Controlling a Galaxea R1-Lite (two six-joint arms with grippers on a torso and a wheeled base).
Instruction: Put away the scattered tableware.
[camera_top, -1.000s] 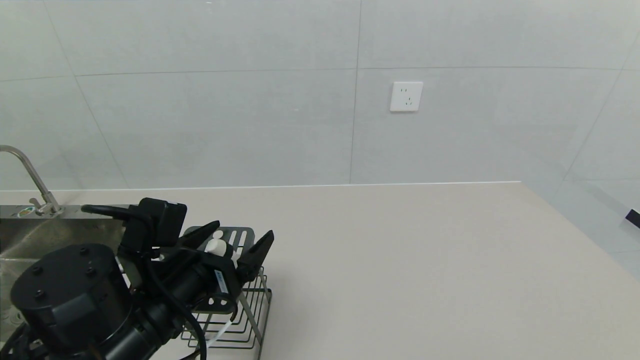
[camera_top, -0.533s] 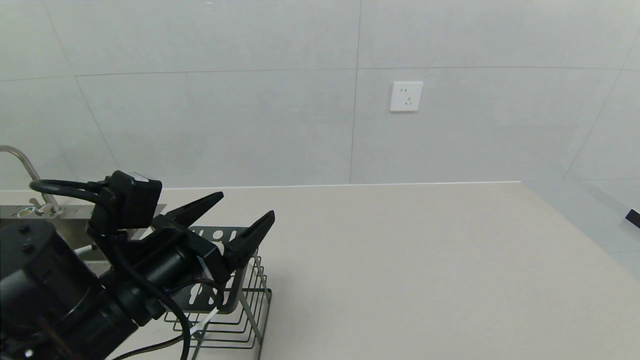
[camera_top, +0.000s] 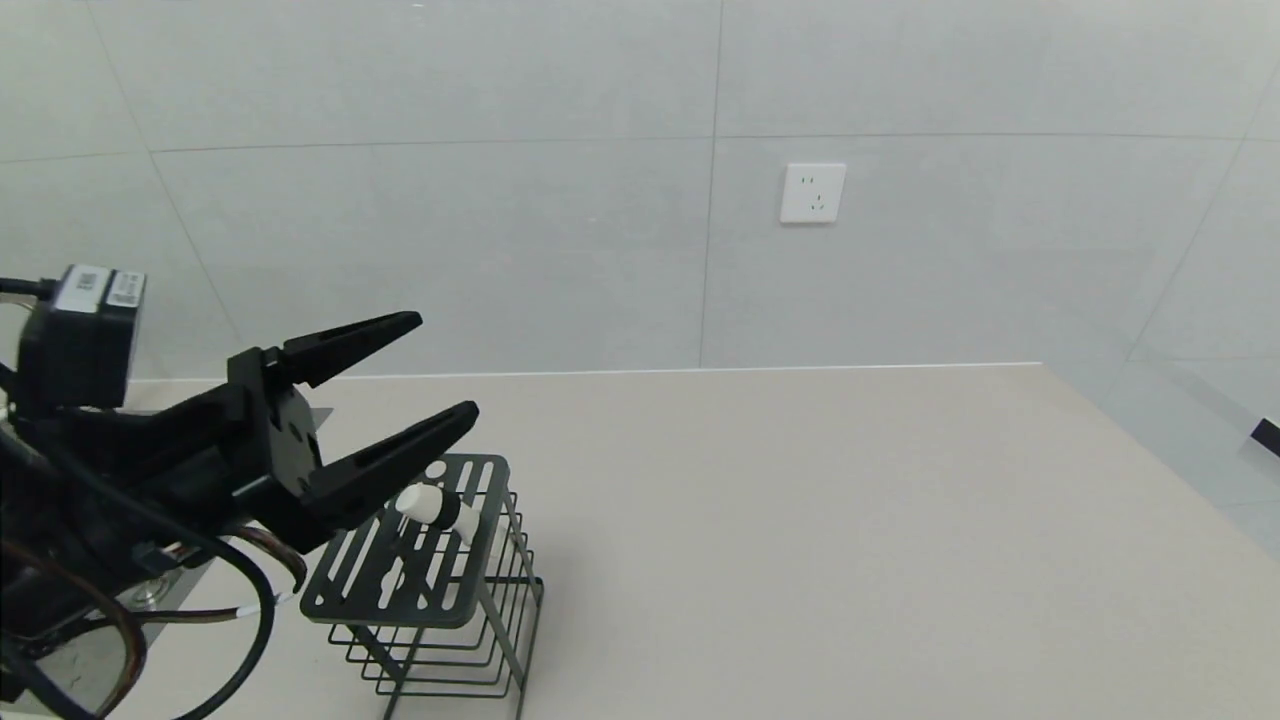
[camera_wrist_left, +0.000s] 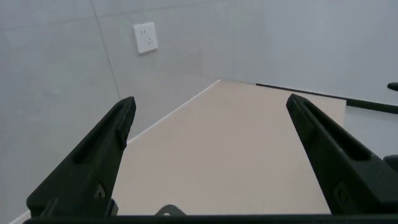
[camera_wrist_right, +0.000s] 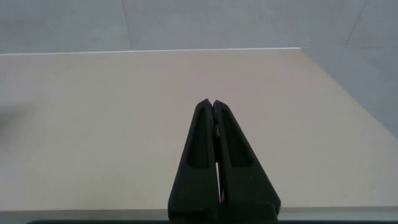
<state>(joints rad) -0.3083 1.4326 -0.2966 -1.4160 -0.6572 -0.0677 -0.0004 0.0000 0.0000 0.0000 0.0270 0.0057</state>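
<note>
Beneath the spread left gripper (camera_top: 448, 363), white-tipped utensil (camera_top: 418, 503) in rack (camera_top: 440, 592), right gripper (camera_wrist_right: 212, 106) pressed together

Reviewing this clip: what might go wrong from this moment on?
The left gripper hangs open close above the rack; a low sweep might clip the white-handled utensil, which leans in the slotted top. The rack looks like light wirework, so a knock might shift or tip it.

Nothing I can read: the white sticker (camera_top: 98, 288) behind my left hand (camera_top: 447, 364), at nine o'clock, has print too small.
</note>
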